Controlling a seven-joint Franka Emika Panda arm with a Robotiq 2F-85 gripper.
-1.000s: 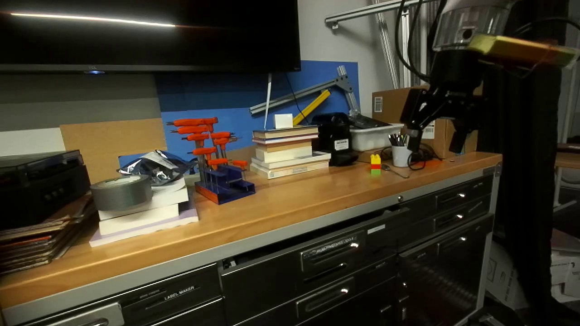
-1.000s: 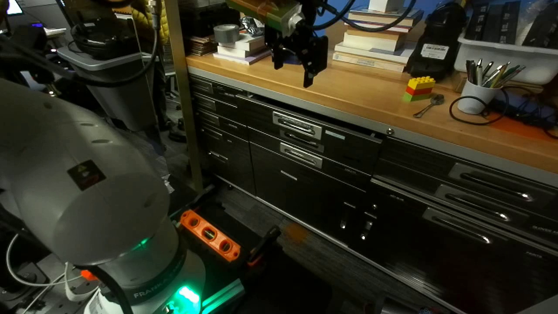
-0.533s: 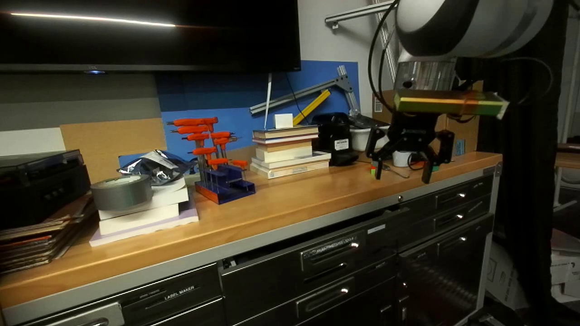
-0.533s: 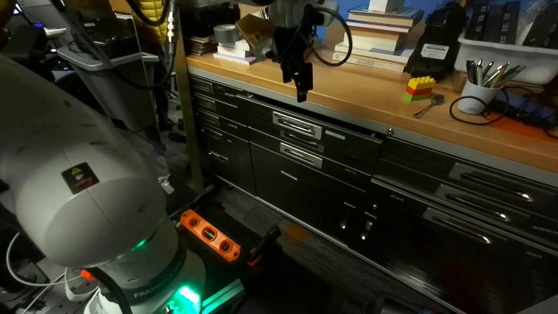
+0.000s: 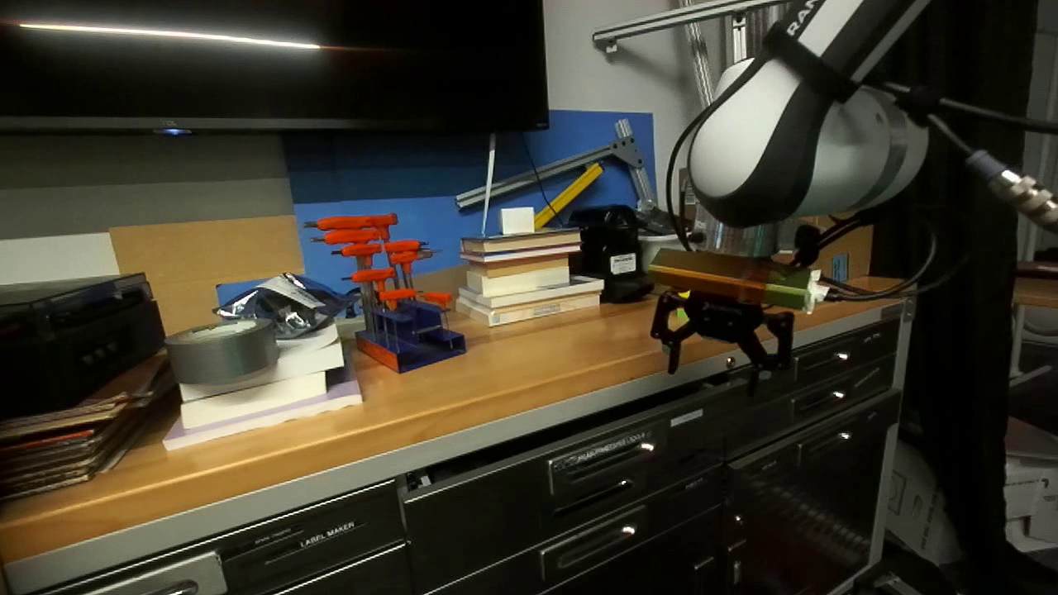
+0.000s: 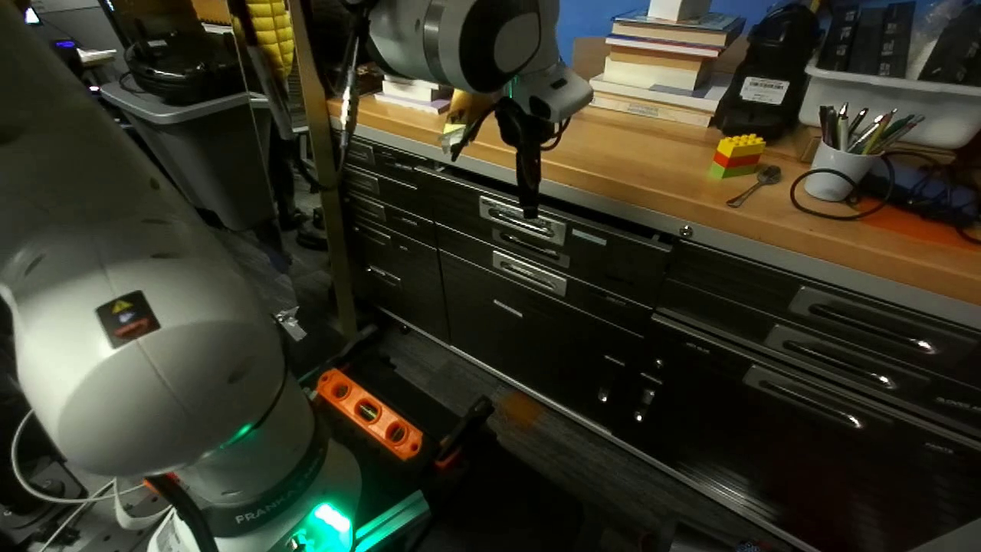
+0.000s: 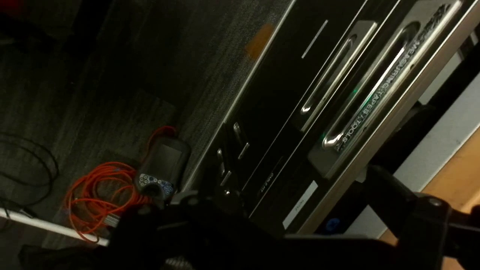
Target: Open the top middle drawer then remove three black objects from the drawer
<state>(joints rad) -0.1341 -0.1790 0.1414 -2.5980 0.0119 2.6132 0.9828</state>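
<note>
Your gripper (image 5: 713, 378) hangs in front of the top middle drawer (image 5: 529, 500), apart from it, jaws spread wide and empty. The drawer stands slightly ajar.

The arm (image 6: 184, 399) is smooth and pale grey with black bands (image 5: 781, 165), lettered FRANKA near a green light (image 6: 331, 518). A dark label (image 6: 138, 326) bears a yellow triangle (image 6: 123, 306). Black cables (image 5: 992, 114) loop alongside, one with a silver connector (image 5: 1023, 194). The hand (image 5: 712, 381) is black and jointed; above it, an amber-green block (image 5: 723, 278).
</note>
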